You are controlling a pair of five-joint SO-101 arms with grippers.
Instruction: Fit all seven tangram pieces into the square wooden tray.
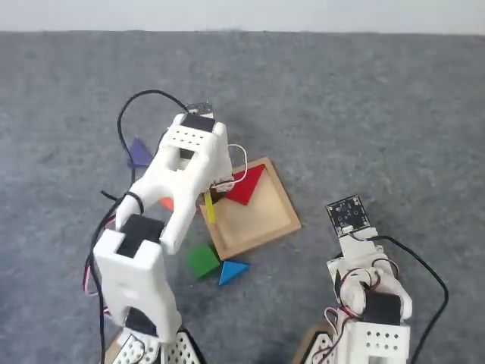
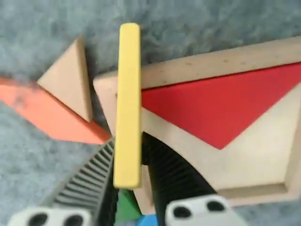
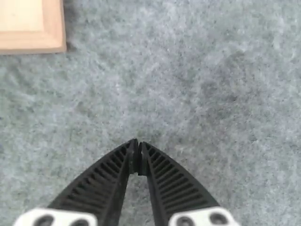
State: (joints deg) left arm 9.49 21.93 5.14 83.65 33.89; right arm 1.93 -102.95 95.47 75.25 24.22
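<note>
The square wooden tray [image 1: 286,214] lies mid-table with a red triangle [image 1: 247,184] in its far corner; the same red triangle [image 2: 221,106] and tray rim [image 2: 197,66] show in the left wrist view. My left gripper [image 2: 128,165] is shut on a yellow piece [image 2: 128,103], held edge-on above the tray's left corner; it shows as a yellow piece [image 1: 208,207] under the arm. An orange piece [image 2: 51,115] and a tan triangle [image 2: 70,84] lie beside the tray. A green piece [image 1: 202,259] and a blue triangle [image 1: 232,271] lie in front. My right gripper [image 3: 138,157] is shut, empty, over bare carpet.
A purple piece [image 1: 139,152] lies on the grey carpet far left of the tray. The left arm's white body covers the tray's left side. A tray corner [image 3: 33,26] appears in the right wrist view. The right arm [image 1: 364,303] sits near the front right.
</note>
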